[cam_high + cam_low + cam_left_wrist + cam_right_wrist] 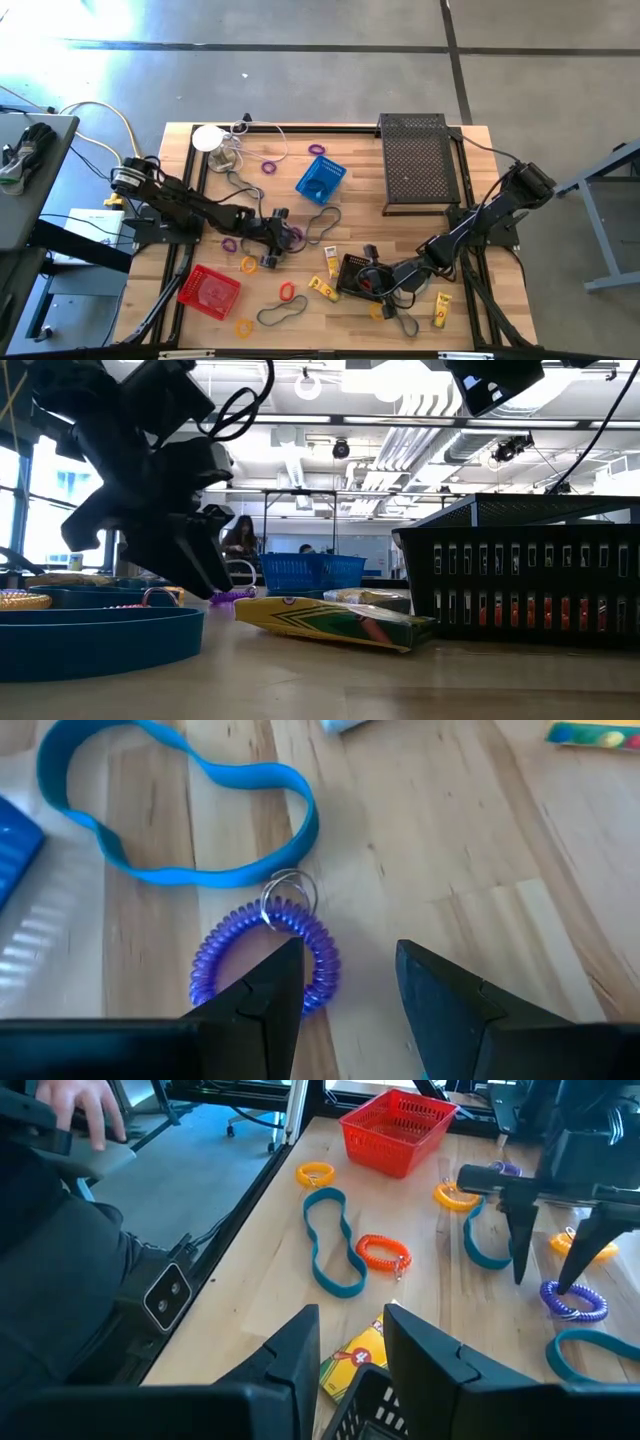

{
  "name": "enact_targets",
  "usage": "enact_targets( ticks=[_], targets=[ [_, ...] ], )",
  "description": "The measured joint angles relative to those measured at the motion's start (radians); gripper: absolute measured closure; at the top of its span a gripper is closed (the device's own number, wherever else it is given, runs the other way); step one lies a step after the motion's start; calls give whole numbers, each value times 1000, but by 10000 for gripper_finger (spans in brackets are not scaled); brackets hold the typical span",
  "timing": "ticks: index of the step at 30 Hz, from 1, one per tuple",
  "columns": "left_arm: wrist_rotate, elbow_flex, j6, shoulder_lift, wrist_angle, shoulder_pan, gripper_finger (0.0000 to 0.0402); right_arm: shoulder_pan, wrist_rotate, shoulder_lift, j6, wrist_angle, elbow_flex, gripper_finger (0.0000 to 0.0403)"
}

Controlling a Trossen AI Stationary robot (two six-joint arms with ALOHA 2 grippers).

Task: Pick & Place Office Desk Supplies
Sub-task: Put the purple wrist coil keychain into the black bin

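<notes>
Left tool (345, 985) parted, apparently touching purple coil (265, 955).

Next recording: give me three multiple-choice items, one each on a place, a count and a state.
1. The purple coil wristband lies
A. in the blue basket
B. on the table under the left gripper
C. in the red basket

2. Small mesh baskets on the table:
A. one
B. two
C. three

3. The left gripper is
A. open, holding nothing
B. shut on the coil
C. shut on a band

Key: 1 B, the purple coil wristband rests on the table below the left gripper. 2 C, red basket, blue basket, black basket under the right gripper. 3 A, bare wood shows between its fingers.
</notes>
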Motion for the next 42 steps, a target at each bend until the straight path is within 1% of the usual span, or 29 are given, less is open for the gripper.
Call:
enact_targets(
  ticks=[5, 7, 10, 11, 14, 17, 26, 29, 31, 33, 36, 39, 42],
  targets=[
    [-35, 0, -24, 3, 1, 3, 249, 0, 1, 0, 0, 0, 0, 302],
    [-76, 0, -65, 13, 0, 3, 246, 0, 1, 0, 0, 0, 0, 302],
    [-156, 1, -138, 52, 25, 3, 231, 0, 1, 0, 0, 0, 0, 302],
    [-157, 2, -137, 63, 32, 2, 227, 0, 1, 0, 0, -1, 0, 302],
    [-109, 3, -101, 80, 58, -3, 220, 0, 1, 0, 0, -1, 0, 302],
    [-102, 3, -92, 81, 64, 3, 220, 0, 1, 0, 0, -3, 0, 302],
    [-79, 4, -146, 83, 33, 38, 220, -1, 1, 0, 0, -4, 0, 302],
    [-74, 4, -172, 104, 14, 46, 220, -1, 1, 0, 0, -4, 0, 302],
    [-68, 4, -152, 132, 5, 47, 223, -1, 1, 0, 0, -4, 0, 302],
    [-67, 4, -135, 160, 9, 46, 232, -1, 1, 0, 0, -4, 0, 302],
    [-66, 7, -136, 197, 29, 46, 258, -1, 1, 0, 0, -4, 0, 302],
    [-63, 7, -157, 209, 43, 45, 295, -1, 1, 0, 0, -4, 0, 302],
    [-60, 6, -157, 209, 45, 36, 343, -1, 1, 0, 0, -4, 0, 302]
  ],
)
